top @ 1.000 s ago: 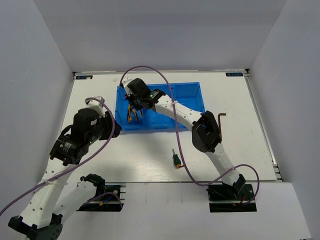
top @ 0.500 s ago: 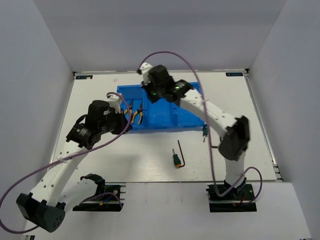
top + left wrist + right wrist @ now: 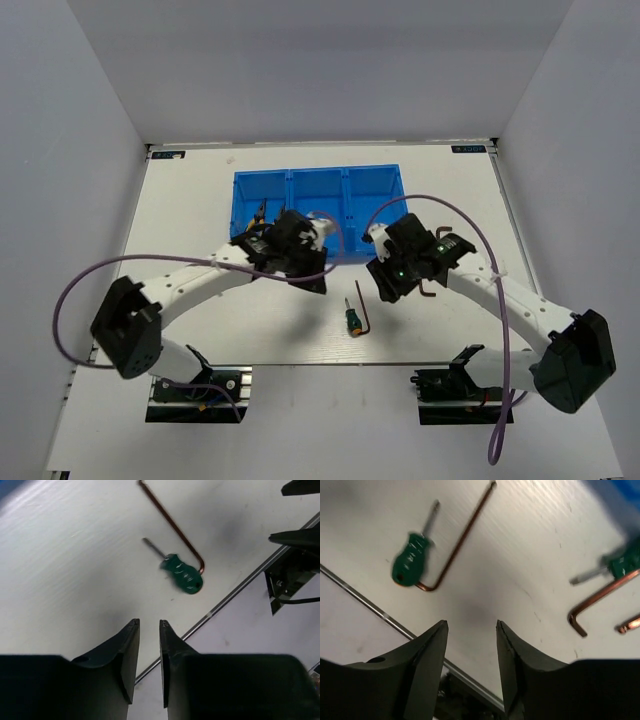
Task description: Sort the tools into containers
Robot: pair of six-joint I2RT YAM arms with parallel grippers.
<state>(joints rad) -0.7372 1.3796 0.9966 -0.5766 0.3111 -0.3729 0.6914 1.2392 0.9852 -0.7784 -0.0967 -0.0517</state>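
Observation:
The blue tray [image 3: 318, 178] lies at the table's back. Orange-handled pliers [image 3: 258, 214] peek out of its left compartment behind my left arm. In front of the tray, a green screwdriver [image 3: 352, 319] [image 3: 183, 575] [image 3: 409, 566] lies beside a dark hex key [image 3: 363, 305] [image 3: 172, 526] [image 3: 458, 545]. My left gripper [image 3: 318, 282] [image 3: 149, 625] hovers left of them, its jaws a narrow gap apart and empty. To the right my right gripper [image 3: 378, 283] [image 3: 471, 625] is open and empty. The right wrist view shows a second screwdriver [image 3: 624, 563] and hex key [image 3: 599, 603].
Purple cables [image 3: 75, 290] loop from both arms over the table. The table's front edge strip [image 3: 330, 364] [image 3: 355, 592] runs just below the loose tools, with the arm bases beyond it. Grey walls close in the sides and back.
The right arm has pulled back from over the tray to just in front of the tray's right end. The left arm has swung right and forward from the tray's left end. The pliers stay in the tray.

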